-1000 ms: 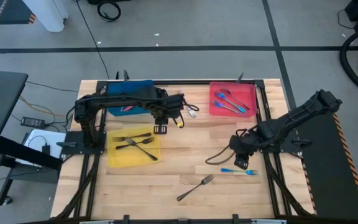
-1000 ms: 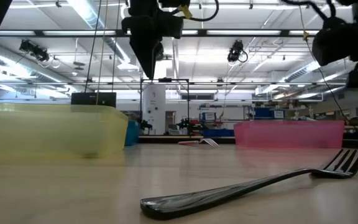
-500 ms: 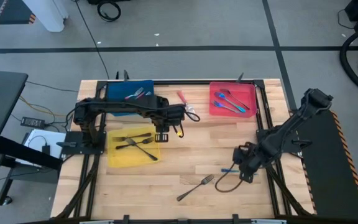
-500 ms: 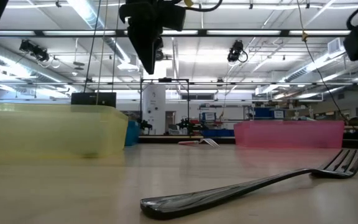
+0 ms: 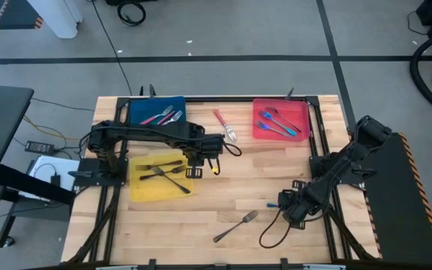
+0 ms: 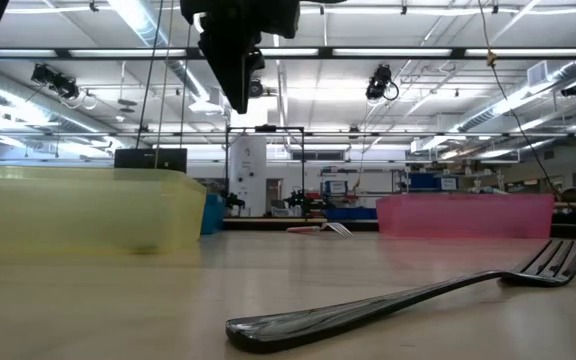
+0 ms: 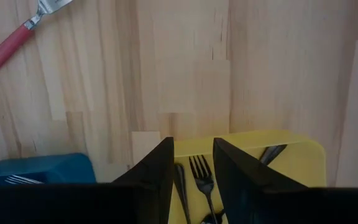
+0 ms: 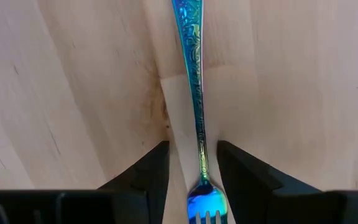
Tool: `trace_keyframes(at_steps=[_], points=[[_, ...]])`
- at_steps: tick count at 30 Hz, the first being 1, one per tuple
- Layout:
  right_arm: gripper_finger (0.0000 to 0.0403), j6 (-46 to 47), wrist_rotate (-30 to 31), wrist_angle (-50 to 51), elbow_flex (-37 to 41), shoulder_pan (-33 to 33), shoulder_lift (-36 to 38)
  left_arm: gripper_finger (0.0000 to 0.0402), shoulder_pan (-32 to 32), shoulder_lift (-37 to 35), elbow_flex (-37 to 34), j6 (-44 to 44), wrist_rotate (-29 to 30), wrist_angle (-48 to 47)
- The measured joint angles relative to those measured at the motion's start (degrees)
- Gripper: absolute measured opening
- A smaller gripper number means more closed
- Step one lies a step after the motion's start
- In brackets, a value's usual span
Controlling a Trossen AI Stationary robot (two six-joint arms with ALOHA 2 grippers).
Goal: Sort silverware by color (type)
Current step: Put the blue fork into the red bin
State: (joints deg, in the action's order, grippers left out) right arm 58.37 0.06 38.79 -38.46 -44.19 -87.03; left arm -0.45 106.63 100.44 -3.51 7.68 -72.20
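The blue fork [image 8: 193, 106] lies flat on the counter [image 5: 231, 187] at lower right of the high view, between the open fingers of the right gripper [image 5: 292, 207], not yet gripped. Step in hand: grasp approach. Next: close, lift, carry to the red tray [image 5: 255, 127].

The left gripper [image 5: 196, 160], open and empty, hangs by the yellow tray [image 5: 135, 191]. Only the wrist view shows the fork centred; only the low view shows the grey fork [image 6: 398, 298] close up.

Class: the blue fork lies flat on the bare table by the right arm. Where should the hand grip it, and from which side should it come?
Grip the blue fork across its slim handle, near the neck, coming straight down from above. It lies flat on the wooden table, so only its narrow sides offer purchase. The right hand already hangs open astride it, one finger on each side.
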Motion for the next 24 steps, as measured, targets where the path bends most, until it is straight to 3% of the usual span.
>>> trace_keyframes(at_steps=[8, 16, 24], points=[[0.0123, 0.93, 1.77, 0.32, 0.05, 1.25, -0.19, 0.0112, -0.16, 0.00, 0.00, -0.10, 0.02, 0.04], [0.0017, 2.58, 1.61, 1.15, -0.04, 3.56, -0.47, 0.0112, 0.93, 0.00, 0.00, -3.51, 0.08, -0.01], [0.0011, 2.98, 0.25, 1.49, 0.20, 6.97, 0.33, 0.0112, 4.84, 0.00, 0.00, -9.27, 0.10, -2.91]])
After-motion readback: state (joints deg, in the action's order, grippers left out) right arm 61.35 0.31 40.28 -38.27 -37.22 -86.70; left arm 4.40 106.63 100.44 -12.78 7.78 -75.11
